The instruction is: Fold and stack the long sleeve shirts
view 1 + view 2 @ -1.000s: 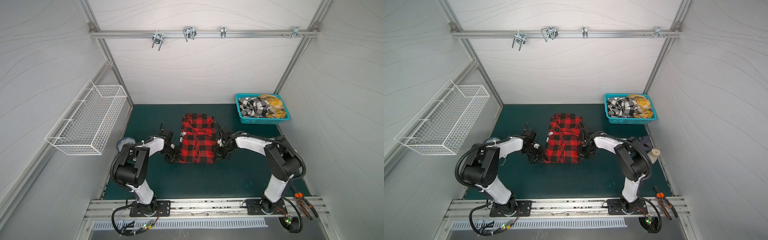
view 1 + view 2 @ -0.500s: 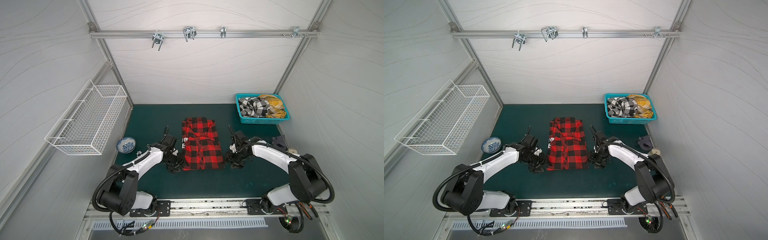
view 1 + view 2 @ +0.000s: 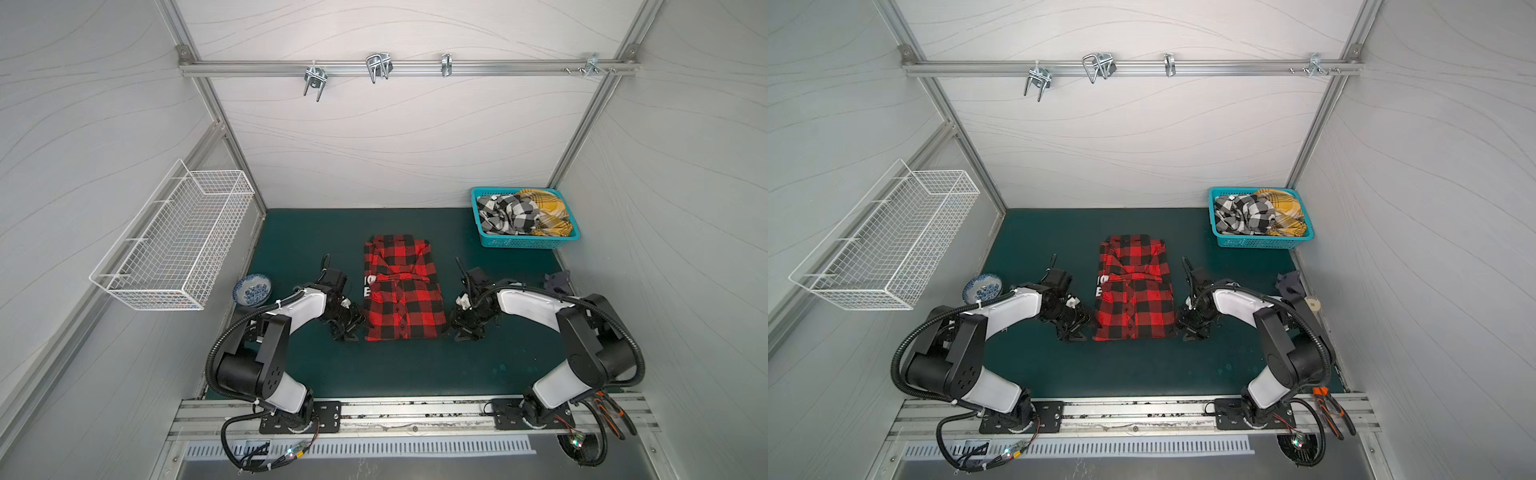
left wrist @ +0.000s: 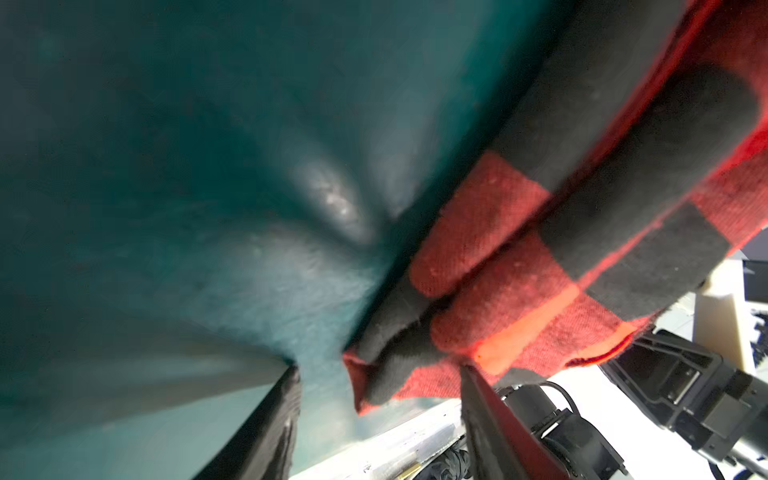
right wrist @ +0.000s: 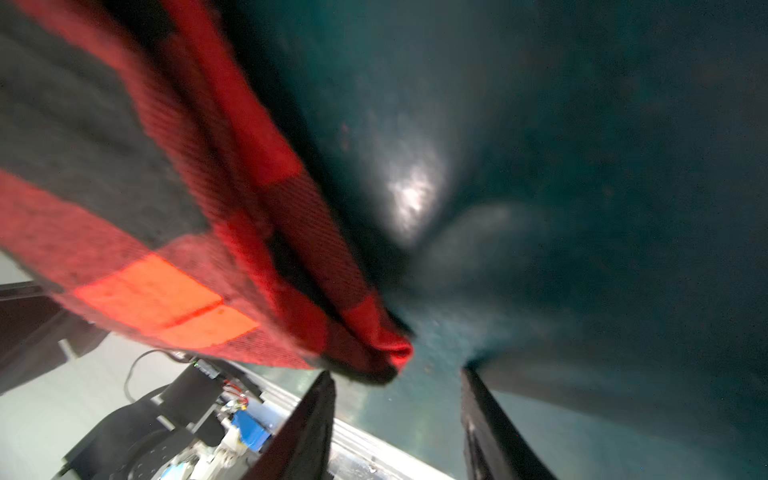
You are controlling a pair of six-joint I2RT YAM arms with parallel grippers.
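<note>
**A:** In both top views, where is the red-and-black shirt [image 3: 401, 299]?
**B:** Folded flat on the mat [image 3: 415, 365]. The left gripper [image 3: 347, 330] and right gripper [image 3: 461, 330], pinching its sides a second ago, now flank its near corners.
**A:** Left wrist?
**B:** Jaws apart, corner loose between them.
**A:** Right wrist?
**B:** Likewise parted, corner lying free.

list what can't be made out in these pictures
- White letters on the red-and-black checked shirt: both top views, mostly folded under.
- Black-and-white checked shirt and yellow plaid shirt: both top views, crumpled together in the teal basket.
- Blue-and-white bowl: top views, contents too small.
</note>
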